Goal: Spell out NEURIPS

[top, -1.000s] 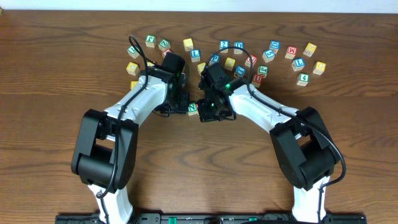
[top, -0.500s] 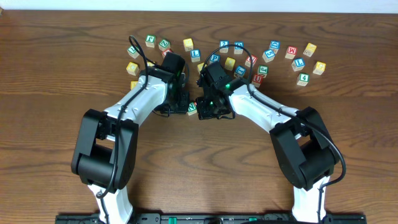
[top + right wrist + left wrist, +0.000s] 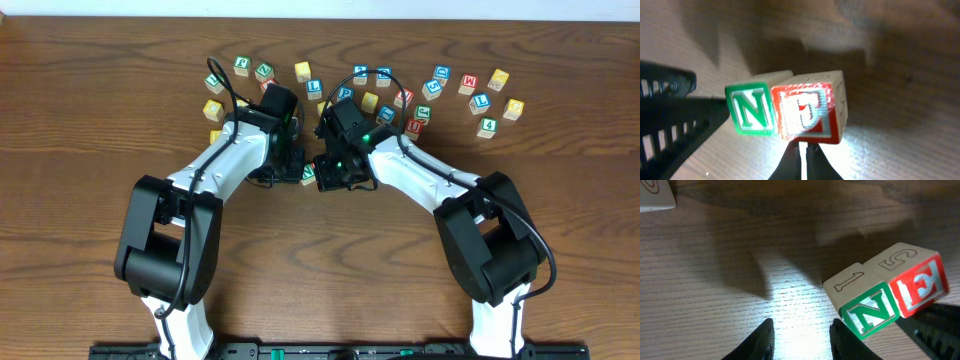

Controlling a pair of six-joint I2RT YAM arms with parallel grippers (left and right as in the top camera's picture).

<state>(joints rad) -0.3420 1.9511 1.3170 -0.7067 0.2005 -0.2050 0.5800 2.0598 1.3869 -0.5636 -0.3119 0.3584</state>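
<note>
The N cube (image 3: 872,315) and the E cube (image 3: 920,287) sit on the bench (image 3: 715,280) pressed side to side, forming a short two-cube row. From overhead the row lies between the two arms' wrists, just on the near side of the loose cubes (image 3: 487,126) scattered along the far part of the bench. Its long axis runs roughly left to right, with the green N on the robot's left. The E is mostly hidden there under the right arm's wrist.

In the left wrist view the row slants up to the right. Both letters stand upright on the faces turned to that camera, and the top faces carry a 1 and a 5. In the right wrist view the row is nearly level, and N and E read upright in order.

The left claw (image 3: 801,339) has its fingers slightly apart, with only bare bench between them; it grips nothing and sits just beside the N.

The right claw (image 3: 801,155) is fully closed and empty. Its joined tips reach the lower edge of the E cube, though I cannot tell whether they touch it.
</note>
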